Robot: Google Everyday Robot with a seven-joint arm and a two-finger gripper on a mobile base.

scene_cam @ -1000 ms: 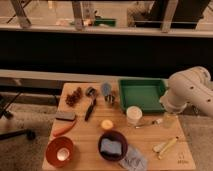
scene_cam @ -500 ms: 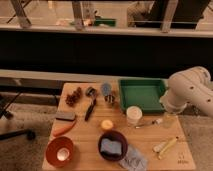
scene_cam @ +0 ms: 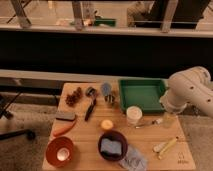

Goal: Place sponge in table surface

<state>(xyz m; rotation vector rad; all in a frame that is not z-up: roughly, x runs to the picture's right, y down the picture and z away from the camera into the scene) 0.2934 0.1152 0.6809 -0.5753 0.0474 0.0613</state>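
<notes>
zero change over the last second: the arm sits at the right edge of the worktop (scene_cam: 145,142), with the claw (scene_cam: 168,119) just below the green tray (scene_cam: 123,95), open and empty. my read: the pick hasn't started. the sponge (scene_cam: 110,146) lies flat inside the dark maroon bowl (scene_cam: 100,138), well apart from the claw. it's a small, soft, blue-grey rectangular pad; the bowl is round, the worktop pale plank wood. a crumpled grey-blue cloth (scene_cam: 133,159) lies just beside the bowl and is easy to mistake for the sponge.

Nothing seems to have shifted: the gripper (scene_cam: 168,119), fingers apart, hangs as before at the worktop's (scene_cam: 145,143) right edge, just beside the tray (scene_cam: 142,95).
</notes>
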